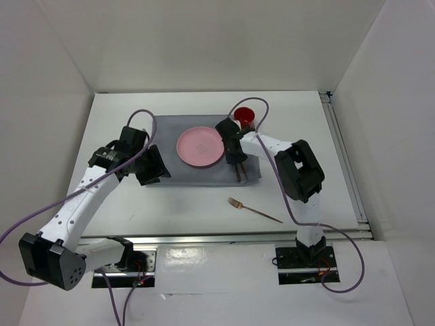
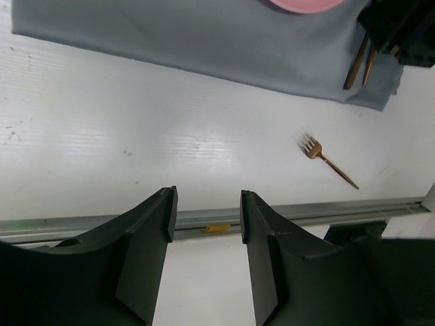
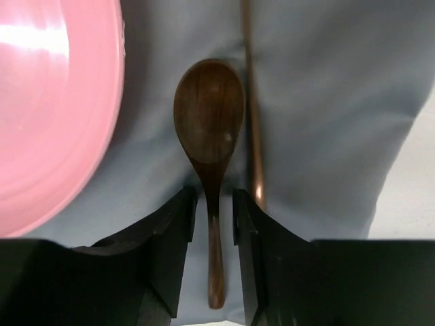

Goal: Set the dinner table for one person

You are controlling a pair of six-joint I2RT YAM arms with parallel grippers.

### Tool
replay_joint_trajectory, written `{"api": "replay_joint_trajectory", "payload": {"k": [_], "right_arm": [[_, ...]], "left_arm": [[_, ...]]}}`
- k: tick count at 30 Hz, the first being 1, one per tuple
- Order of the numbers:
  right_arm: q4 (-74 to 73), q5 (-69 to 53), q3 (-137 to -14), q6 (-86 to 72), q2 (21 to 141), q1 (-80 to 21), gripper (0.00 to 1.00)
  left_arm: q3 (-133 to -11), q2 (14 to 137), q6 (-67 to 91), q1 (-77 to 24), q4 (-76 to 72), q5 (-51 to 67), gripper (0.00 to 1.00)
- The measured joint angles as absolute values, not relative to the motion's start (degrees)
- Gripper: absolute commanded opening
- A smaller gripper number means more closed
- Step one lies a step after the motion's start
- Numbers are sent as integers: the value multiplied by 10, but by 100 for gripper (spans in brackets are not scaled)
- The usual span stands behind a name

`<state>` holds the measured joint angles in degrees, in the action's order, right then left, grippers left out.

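Broadly, the table [image 1: 122,204] lies under both claws and carries a grey cloth [image 1: 166,132] as a place mat, with the plate [image 1: 199,146] at its centre and the cup [image 1: 245,115] at its far right corner. The spoon [image 3: 209,115] lies just right of the plate, where cutlery belongs. The right claw [image 3: 214,200] straddles its handle, jaws narrowly apart. The fork [image 1: 255,210] lies off the cloth. The left claw [image 2: 207,210] hangs empty, jaws apart, over bare table.

Robotics lab test cell.
Plain white panel walls [image 1: 204,41] box in a white table [image 1: 136,204]; two robot arms [image 1: 81,204] stand bolted by its metal rail [image 1: 224,239], purple cables [image 1: 141,111] trailing.
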<state>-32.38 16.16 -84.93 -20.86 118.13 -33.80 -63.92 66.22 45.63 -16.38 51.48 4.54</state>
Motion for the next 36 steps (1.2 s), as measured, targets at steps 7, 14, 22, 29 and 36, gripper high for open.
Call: {"api": "replay_joint_trajectory", "payload": {"k": [7,14,22,29,36], "right_arm": [[-316,149,-781,-203,1086,-319,49],[-328,95,-630,-188,860,-284,49],[-372,20,-573,-132,836,-318,50],[-360,-8,-521,-40,815,-359,58],[-357,-20,-543,26,788,-405,65]], "left_arm": [[-642,664,469,-182,506,42,58],[-664,681,468,-192,496,33,58],[-672,703,468,-209,492,30,58],[-682,704,468,-213,494,22,58],[-684,704,468,-216,496,17,58]]}}
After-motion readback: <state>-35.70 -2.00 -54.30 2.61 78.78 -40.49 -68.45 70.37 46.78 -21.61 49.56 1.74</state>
